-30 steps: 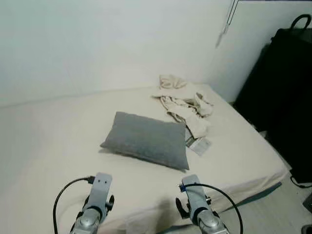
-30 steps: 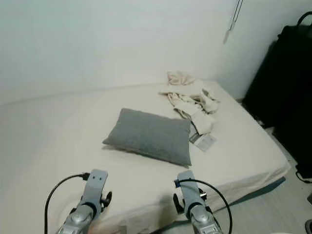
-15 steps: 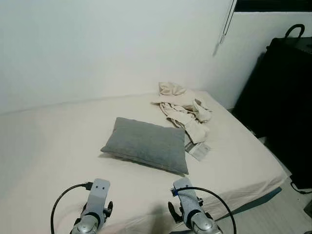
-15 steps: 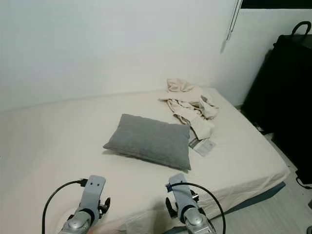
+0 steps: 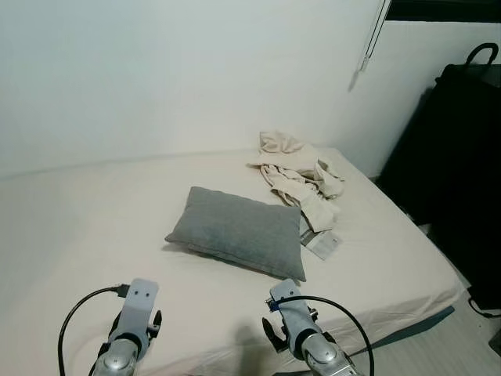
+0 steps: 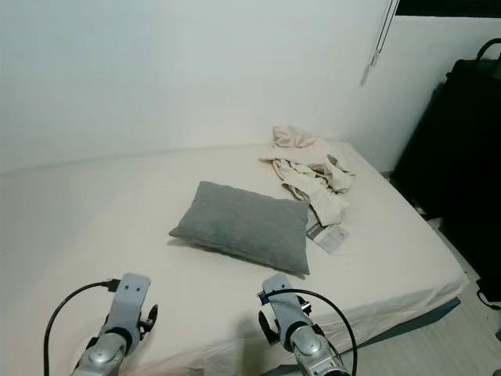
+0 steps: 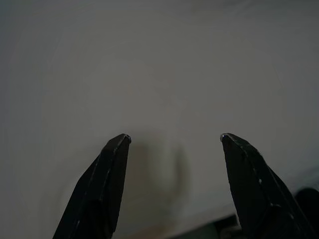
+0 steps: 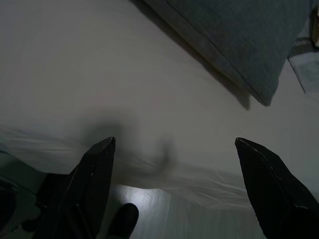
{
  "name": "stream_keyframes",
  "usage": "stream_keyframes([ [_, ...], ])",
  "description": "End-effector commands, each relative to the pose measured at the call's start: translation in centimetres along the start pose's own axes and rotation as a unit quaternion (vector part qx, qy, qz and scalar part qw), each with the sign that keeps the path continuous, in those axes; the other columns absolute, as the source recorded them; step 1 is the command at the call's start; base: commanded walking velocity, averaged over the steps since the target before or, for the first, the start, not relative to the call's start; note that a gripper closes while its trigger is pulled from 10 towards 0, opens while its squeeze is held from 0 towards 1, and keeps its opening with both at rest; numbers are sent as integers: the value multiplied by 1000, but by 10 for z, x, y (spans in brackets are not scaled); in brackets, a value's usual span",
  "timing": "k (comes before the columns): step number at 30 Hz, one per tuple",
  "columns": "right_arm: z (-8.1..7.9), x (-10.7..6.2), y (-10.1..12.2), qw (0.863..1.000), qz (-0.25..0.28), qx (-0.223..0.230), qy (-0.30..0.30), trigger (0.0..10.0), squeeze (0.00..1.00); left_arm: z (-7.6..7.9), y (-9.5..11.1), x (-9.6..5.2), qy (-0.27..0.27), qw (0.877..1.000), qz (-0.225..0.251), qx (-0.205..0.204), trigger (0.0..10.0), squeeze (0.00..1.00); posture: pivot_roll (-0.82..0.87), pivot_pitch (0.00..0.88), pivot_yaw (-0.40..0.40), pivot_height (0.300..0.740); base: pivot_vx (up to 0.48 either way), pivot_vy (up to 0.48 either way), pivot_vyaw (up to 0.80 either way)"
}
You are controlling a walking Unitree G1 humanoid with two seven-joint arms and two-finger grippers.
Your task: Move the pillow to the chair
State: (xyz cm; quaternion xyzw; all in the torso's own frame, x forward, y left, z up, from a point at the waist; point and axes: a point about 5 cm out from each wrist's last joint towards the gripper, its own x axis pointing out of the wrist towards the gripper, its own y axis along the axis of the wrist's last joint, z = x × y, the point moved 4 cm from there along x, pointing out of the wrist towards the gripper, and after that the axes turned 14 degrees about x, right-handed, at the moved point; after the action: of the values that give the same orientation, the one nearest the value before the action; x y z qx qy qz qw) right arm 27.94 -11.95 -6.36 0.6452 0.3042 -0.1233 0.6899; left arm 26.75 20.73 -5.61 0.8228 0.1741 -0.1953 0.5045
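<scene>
A: Start close in. Where are the two claws?

B: Both hang low at the near edge of the bed (image 5: 70, 258). The left gripper (image 7: 174, 142) is over bare sheet with its fingers spread wide and nothing between them. The right gripper (image 8: 174, 149) is spread just as wide and also empty, over the mattress edge, with a strip of floor (image 8: 164, 209) below it.

A: And the pillow?

B: The grey pillow (image 5: 239, 231) lies flat on the bed, about mid-mattress, ahead of both arms and a little to the robot's right. Its long axis runs roughly across the robot's front, slanting from far-left to near-right. The near right corner is the part closest to the robot.

A: So which arm is nearer?

B: The right one, I'd say. In the right wrist view the pillow's edge and corner lie ahead of those fingers, well apart from them; the left wrist view has sheet alone. Neither claw touches it yet, so I judge the reach has not begun.

A: Anything beyond the pillow?

B: A small paper tag (image 5: 322, 244) lies just beside its right end, then a heap of pale clothes (image 5: 301, 176) toward the far right corner. Past the bed's right side stands something tall and black (image 5: 462, 172). I can't make out a chair
</scene>
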Motion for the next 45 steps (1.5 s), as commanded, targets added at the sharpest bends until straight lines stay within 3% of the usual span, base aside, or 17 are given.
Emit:
stream_keyframes([
  [1, 8, -4, -10, 1000, -11, 11, -18, 10000, 0, 15, -3, -2, -15, 1000, -6, -11, 10000, 0, 26, 19, -49, 740, 0, 0, 0],
  [2, 15, -7, -15, 999, -17, 23, -33, 10000, 0, 24, -4, -3, -34, 999, -13, -3, 10000, 0, 41, 3, -65, 740, 0, 0, 0],
  [5, 17, -7, -17, 998, -20, 43, -38, 10000, 0, 22, -1, -1, -29, 999, -8, 12, 10000, 0, 57, 39, -79, 740, 0, 0, 0],
  [9, 5, -7, -20, 1000, -30, 9, 4, 10000, 0, 20, -3, -2, -4, 999, -21, -24, 10000, 0, 64, 40, -89, 740, 0, 0, 0],
  [14, 8, -7, -18, 1000, -25, -1, 10, 10000, 0, 31, -3, -3, -16, 999, -20, -20, 10000, 0, 62, 56, -70, 740, 0, 0, 0],
  [15, 11, -9, -19, 1000, -25, -1, 5, 10000, 0, 34, -5, -5, -13, 999, -25, -42, 10000, 0, 42, 50, -56, 740, 0, 0, 0],
  [18, 16, -10, -21, 1000, -26, 5, -6, 10000, 0, 33, -1, -4, -2, 998, -18, -56, 10000, 0, 30, 43, -48, 740, 0, 0, 0],
  [25, 17, -10, -15, 1000, -9, 7, -3, 10000, 0, 43, 17, -3, -18, 999, 25, -28, 10000, 0, 44, 46, -46, 740, 0, 0, 0],
  [33, 18, -8, -10, 1000, -3, 17, -1, 10000, 0, 40, 17, -3, -10, 998, 32, -49, 10000, 0, 51, 49, -51, 740, 0, 0, 0],
  [45, 22, -10, -12, 1000, -2, 27, -10, 10000, 0, 42, 17, -3, -16, 998, 29, -50, 10000, 0, 56, 44, -39, 740, 0, 0, 0],
])
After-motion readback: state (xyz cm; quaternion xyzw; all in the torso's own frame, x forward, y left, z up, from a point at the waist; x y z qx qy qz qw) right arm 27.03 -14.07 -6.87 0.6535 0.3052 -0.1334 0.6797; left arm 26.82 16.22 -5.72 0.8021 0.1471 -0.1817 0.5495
